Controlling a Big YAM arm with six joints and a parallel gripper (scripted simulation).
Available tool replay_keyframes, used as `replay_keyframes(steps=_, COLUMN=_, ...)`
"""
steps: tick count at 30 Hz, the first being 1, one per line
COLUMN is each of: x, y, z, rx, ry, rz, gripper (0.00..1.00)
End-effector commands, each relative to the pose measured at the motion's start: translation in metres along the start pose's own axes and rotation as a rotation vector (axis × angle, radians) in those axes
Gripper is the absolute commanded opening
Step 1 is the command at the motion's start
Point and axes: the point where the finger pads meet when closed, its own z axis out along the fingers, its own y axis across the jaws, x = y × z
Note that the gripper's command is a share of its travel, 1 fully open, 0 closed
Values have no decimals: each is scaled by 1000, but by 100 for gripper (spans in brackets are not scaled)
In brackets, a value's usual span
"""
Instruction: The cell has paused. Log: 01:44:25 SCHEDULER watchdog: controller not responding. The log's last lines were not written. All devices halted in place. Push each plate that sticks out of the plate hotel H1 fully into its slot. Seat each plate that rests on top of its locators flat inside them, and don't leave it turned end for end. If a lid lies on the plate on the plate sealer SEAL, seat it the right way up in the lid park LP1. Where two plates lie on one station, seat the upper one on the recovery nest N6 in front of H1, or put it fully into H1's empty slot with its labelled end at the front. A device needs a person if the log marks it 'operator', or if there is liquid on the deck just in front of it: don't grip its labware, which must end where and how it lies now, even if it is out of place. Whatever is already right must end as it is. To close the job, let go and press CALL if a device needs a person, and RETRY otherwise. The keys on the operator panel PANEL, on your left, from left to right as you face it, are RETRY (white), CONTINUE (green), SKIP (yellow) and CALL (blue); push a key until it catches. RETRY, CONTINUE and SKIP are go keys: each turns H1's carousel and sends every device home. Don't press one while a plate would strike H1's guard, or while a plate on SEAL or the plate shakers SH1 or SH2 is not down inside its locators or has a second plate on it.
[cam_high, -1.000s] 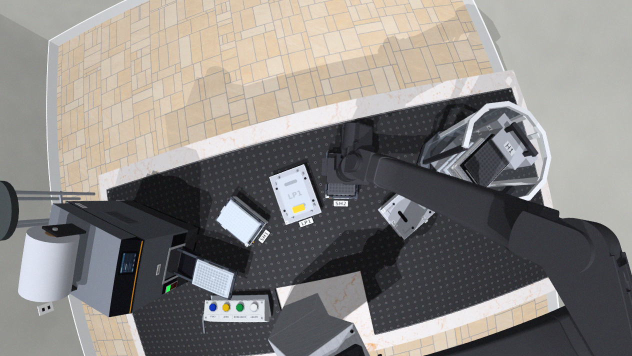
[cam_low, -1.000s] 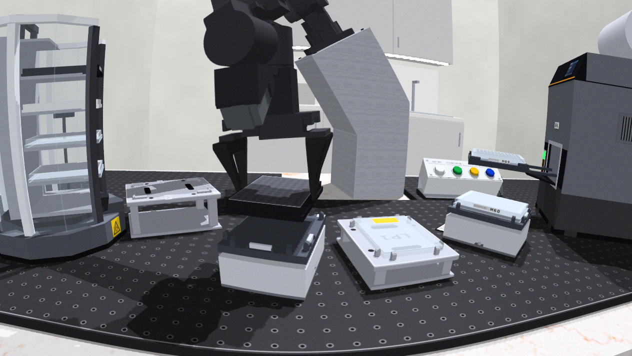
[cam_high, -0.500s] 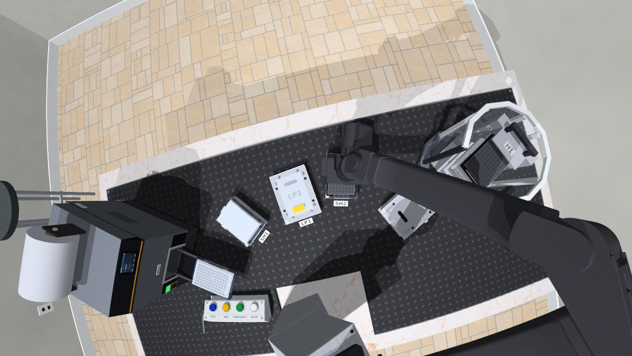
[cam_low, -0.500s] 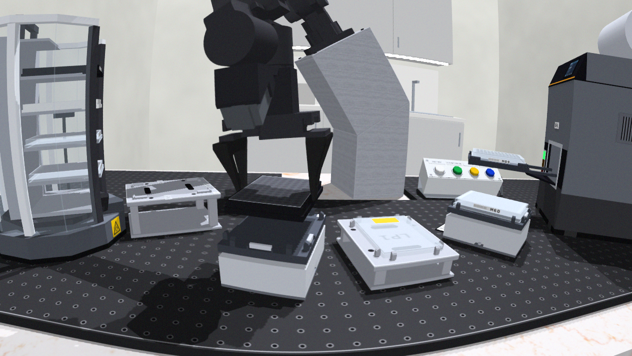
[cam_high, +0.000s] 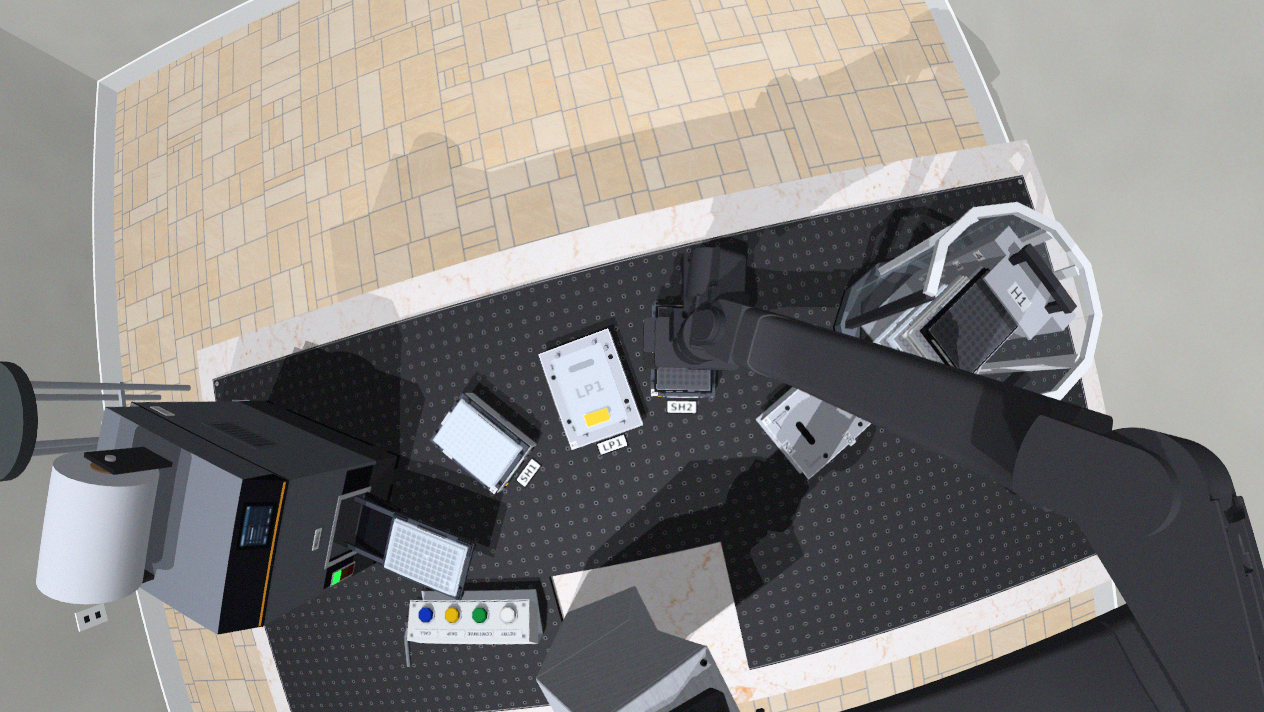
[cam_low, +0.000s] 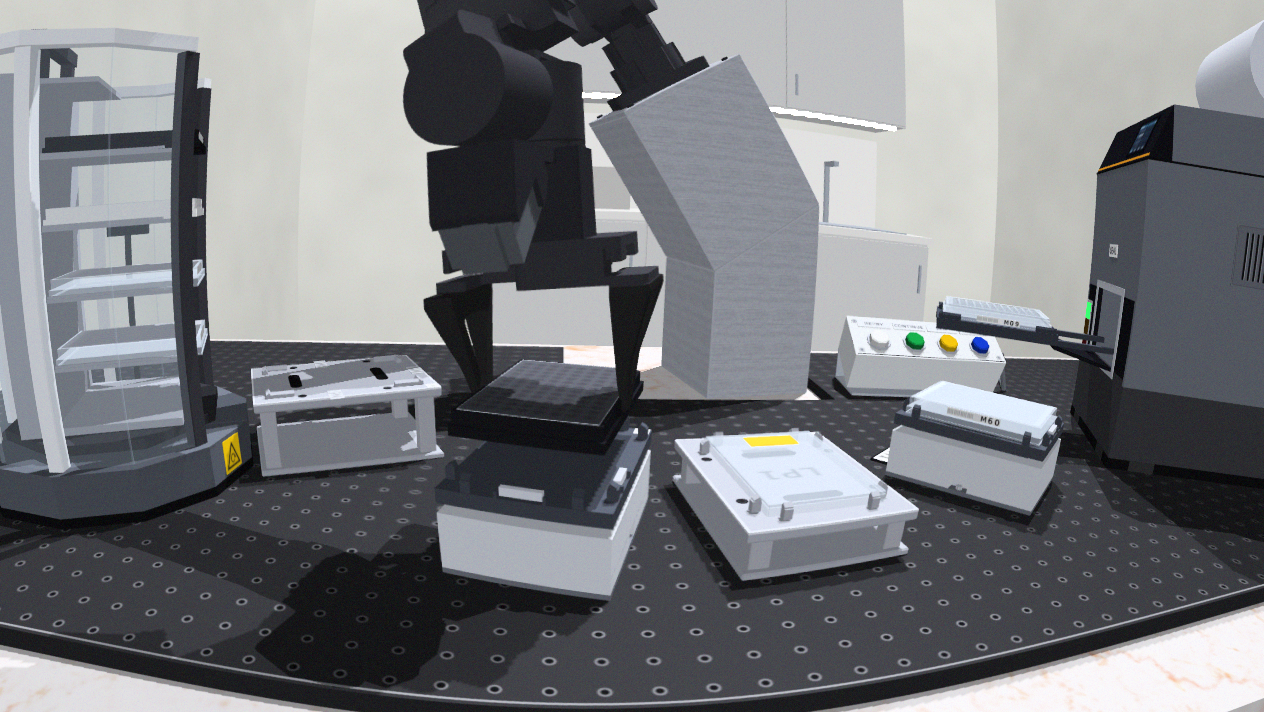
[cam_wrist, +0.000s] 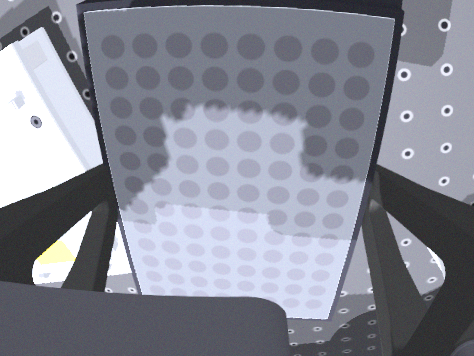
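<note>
A black well plate (cam_low: 535, 402) hangs about level just above the plate shaker SH2 (cam_low: 539, 512), not down inside its locators. My gripper (cam_low: 543, 389) straddles the plate's long sides and is shut on it. In the wrist view the plate (cam_wrist: 240, 154) fills the space between my fingers, with SH2's front edge behind it. From above, my wrist hides most of the plate (cam_high: 681, 378). A white plate M60 (cam_low: 981, 420) sits on SH1. Another white plate (cam_low: 995, 311) lies on the tray of the sealer SEAL (cam_high: 221, 495).
The plate hotel H1 (cam_low: 106, 265) stands to the left, with a dark plate (cam_high: 968, 322) in an upper slot. The recovery nest N6 (cam_low: 344, 411) before it is empty. The lid park LP1 (cam_low: 791, 486) is right of SH2. PANEL (cam_low: 919, 351) and a grey block (cam_low: 734, 238) stand behind.
</note>
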Motion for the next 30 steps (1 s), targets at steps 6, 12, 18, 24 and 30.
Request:
replay_keyframes(steps=6, x=-13, y=-10, z=3, rx=3, ry=-24, rz=13, gripper=84)
replay_keyframes(steps=12, x=-12, y=-11, z=6, rx=3, ry=-21, rz=12, gripper=84)
replay_keyframes(steps=18, x=-7, y=-8, z=14, rx=1, ry=-9, rz=7, gripper=84)
replay_keyframes(steps=24, x=-8, y=-3, z=6, rx=0, ry=-15, rz=3, gripper=84)
replay_keyframes(steps=30, x=-8, y=-3, z=6, rx=0, ry=-15, rz=3, gripper=84)
